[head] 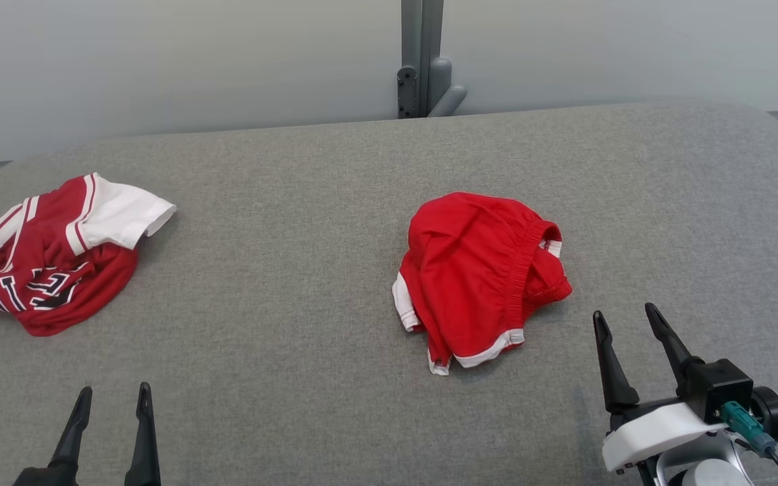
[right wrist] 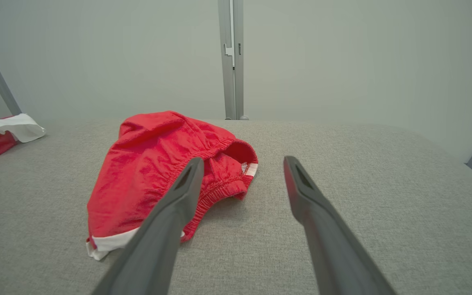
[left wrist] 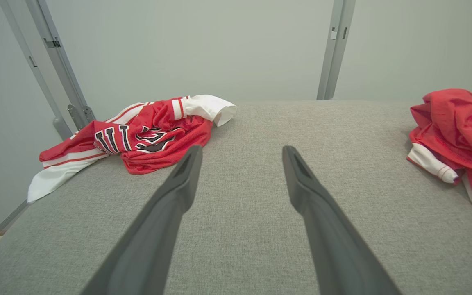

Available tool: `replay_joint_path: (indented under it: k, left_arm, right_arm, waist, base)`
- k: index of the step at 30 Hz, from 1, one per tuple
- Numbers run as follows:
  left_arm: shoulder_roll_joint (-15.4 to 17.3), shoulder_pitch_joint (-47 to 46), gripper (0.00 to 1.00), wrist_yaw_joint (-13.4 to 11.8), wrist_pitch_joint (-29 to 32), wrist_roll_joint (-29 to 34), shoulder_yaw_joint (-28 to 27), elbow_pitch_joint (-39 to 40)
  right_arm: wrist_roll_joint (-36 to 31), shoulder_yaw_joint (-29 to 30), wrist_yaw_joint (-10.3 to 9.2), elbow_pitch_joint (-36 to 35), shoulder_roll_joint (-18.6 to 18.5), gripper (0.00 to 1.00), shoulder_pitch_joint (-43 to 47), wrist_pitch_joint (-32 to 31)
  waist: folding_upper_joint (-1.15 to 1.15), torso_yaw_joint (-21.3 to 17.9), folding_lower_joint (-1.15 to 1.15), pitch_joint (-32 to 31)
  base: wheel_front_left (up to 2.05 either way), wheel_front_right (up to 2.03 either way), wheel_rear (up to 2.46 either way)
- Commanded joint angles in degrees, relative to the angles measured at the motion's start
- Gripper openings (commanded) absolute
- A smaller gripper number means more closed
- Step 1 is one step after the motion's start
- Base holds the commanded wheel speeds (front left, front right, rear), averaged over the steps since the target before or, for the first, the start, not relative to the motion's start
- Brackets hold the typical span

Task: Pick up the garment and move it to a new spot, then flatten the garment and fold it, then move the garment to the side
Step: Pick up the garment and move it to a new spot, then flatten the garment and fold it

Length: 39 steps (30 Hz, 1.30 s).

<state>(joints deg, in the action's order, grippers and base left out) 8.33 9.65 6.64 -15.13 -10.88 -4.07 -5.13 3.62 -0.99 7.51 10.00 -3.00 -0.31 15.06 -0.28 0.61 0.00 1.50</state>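
Evidently limp, light — we'd pinch the red shorts at the waistband, ten o'clock of the right gripper; it and the left gripper gape empty.

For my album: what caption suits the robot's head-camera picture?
Open left gripper and right gripper poised before crumpled red shorts on a grey fabric surface, jersey far left.

Matt red cloth shorts, coarse grey woven table
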Motion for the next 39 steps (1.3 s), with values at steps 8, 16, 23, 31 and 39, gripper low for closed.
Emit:
replay_joint_path:
  k: [8, 16, 23, 31, 39]
  left_arm:
    - [-1.06, -4.53, 1.0, 0.79, -0.01, 2.32, 5.38, 1.78]
    - [1.45, -19.36, 1.0, 0.85, 1.85, 0.24, 27.24, -1.82]
    - [1.4, -29.19, 1.0, 0.73, 8.18, -2.0, 37.33, -10.51]
    - [2.58, -30.82, 1.0, -0.67, 13.9, -1.45, 38.59, -18.17]
    - [4.75, -30.72, 0.0, -0.93, 18.18, -1.0, 40.09, -22.55]
  right_arm:
    - [0.23, 0.5, -0.04, -1.28, 0.04, 1.0, -1.61, 0.19]
    - [1.44, 0.39, -0.04, -3.02, 0.08, 1.0, -3.82, 0.19]
    - [5.18, -1.23, -0.04, -4.39, 0.11, 1.0, -6.1, 0.19]
    - [8.53, -1.18, -0.04, -4.12, 0.11, 1.0, -5.42, 0.19]
    - [9.72, -0.94, -0.04, -3.99, 0.12, 1.0, -5.72, 0.19]
  waist:
    - [0.28, -3.03, 0.0, 1.23]
    - [0.28, -10.65, 0.0, 5.33]
    - [0.28, -18.47, 0.0, 10.54]
    - [0.28, -24.1, 0.0, 12.83]
    - [0.28, -24.68, 0.0, 12.9]
  base:
    - [0.0, 0.0, 0.0]
    - [0.0, 0.0, 0.0]
    - [0.0, 0.0, 0.0]
    - [0.0, 0.0, 0.0]
    - [0.0, 0.0, 0.0]
